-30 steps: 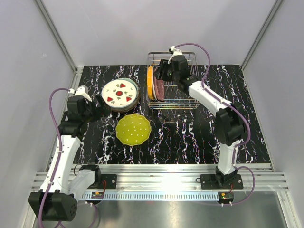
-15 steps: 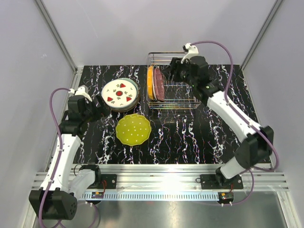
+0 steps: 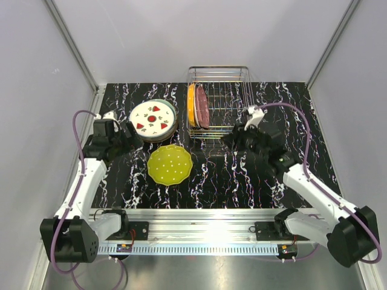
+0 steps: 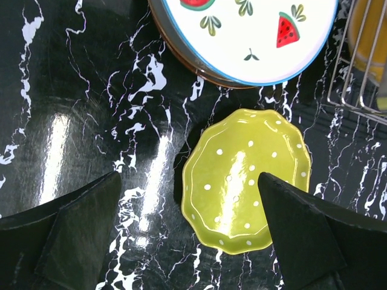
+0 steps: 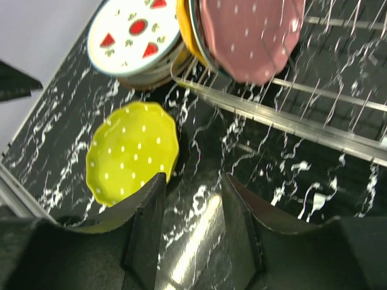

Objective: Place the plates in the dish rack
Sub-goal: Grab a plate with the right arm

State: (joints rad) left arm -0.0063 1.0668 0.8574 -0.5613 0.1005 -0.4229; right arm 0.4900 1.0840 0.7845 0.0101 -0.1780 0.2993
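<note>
the right tool (image 5: 193, 181) hangs empty, fingers partly apart, just off the 6 o'clock side of the shiny wire dish rack (image 3: 233, 75). it points toward 9 o'clock, likely to line up on the yellow-green scalloped plate with white dots (image 5: 130, 154) lying flat on the black white-veined worktop (image 3: 242, 178). the left tool (image 4: 188, 181), spread wide and empty, sits at that plate's 10 o'clock, beside a stack topped by a white plate with red watermelon motifs (image 3: 152, 118). at the rack's 9 o'clock end an orange plate (image 3: 191, 106) and a pink dotted plate (image 5: 251, 36) stand on edge, each kept upright by the dividers.
</note>
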